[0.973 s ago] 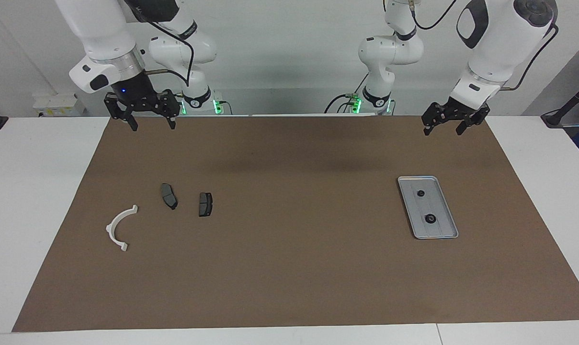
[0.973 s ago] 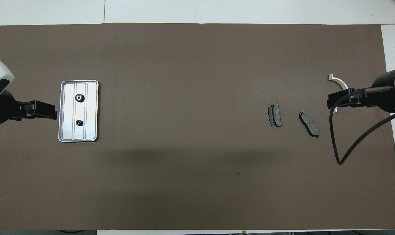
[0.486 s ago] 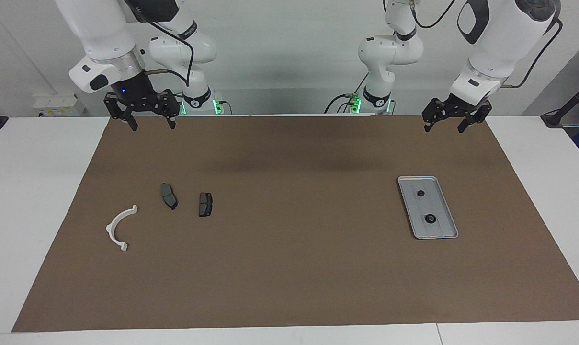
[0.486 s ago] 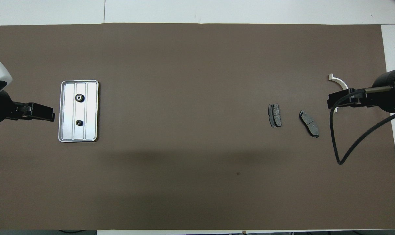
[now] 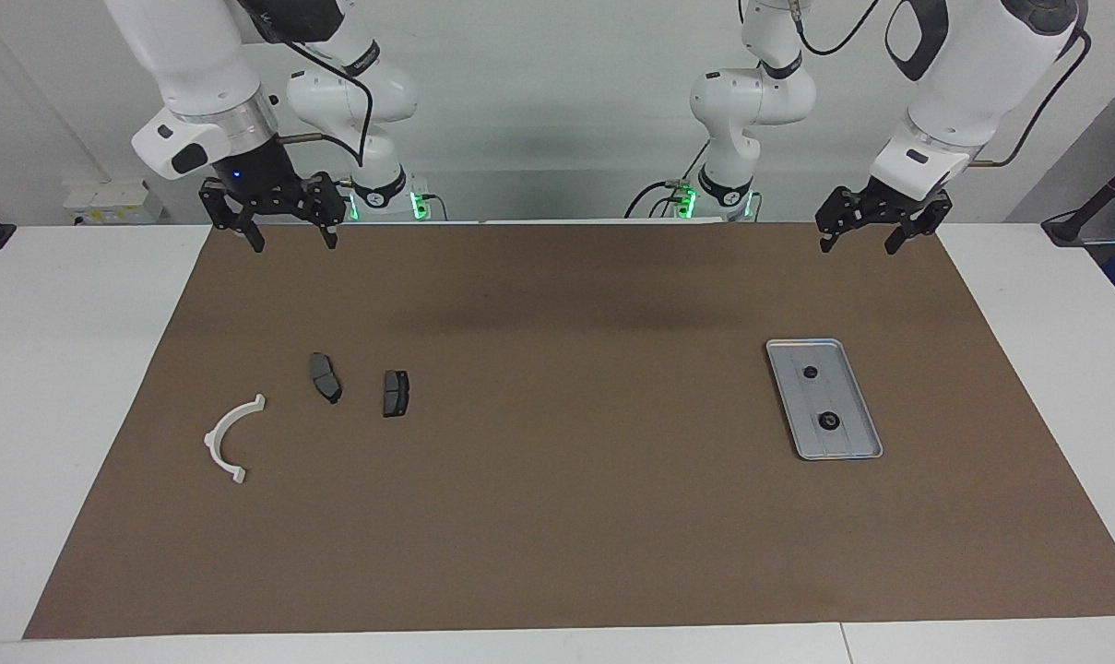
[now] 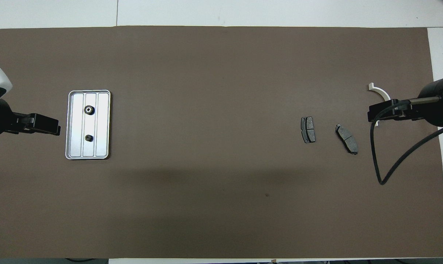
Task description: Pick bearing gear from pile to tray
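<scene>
Silver tray holds two black gears; left claw and right claw hang wide, empty.

no readable text, labels, brands or numbers anywhere in either view. faint dark marking on the white joint of the right arm, too small to read.
</scene>
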You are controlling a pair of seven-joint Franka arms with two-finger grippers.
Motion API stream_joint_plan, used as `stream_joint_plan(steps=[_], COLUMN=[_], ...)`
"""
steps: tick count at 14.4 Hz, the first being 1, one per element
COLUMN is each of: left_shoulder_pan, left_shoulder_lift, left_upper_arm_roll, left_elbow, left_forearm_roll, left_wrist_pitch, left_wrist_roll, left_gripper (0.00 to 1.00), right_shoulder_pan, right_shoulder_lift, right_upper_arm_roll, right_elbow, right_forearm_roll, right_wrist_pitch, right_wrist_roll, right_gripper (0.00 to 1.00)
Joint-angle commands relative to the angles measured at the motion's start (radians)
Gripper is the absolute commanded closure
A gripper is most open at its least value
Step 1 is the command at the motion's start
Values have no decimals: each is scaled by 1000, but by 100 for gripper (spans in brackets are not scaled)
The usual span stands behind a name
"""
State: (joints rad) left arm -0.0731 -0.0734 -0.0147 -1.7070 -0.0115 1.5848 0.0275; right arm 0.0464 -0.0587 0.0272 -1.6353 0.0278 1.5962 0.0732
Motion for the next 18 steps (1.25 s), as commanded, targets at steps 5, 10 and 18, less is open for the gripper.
stream_joint_plan(steps=[5,10,18], left_shoulder_pan=[-1,6,-1], left_shoulder_lift=[14,10,9], left_upper_arm_roll=[5,5,4], left_elbow=[29,26,20], left_forearm_roll=[13,15,15], left_wrist_pitch=[-49,-51,-40], left_wrist_roll=[12,14,18], left_gripper=[0,0,0], right_shoulder_pan=[-23,-27,-30], right_shoulder_lift=[-13,-13,-13], right_upper_arm_roll=[7,7,7], right_elbow=[-4,-6,-6], right_forearm_roll=[17,17,15], right_wrist_pitch=[-13,-13,-10], right_wrist_roll=[-33,-35,-36], right_gripper=[0,0,0])
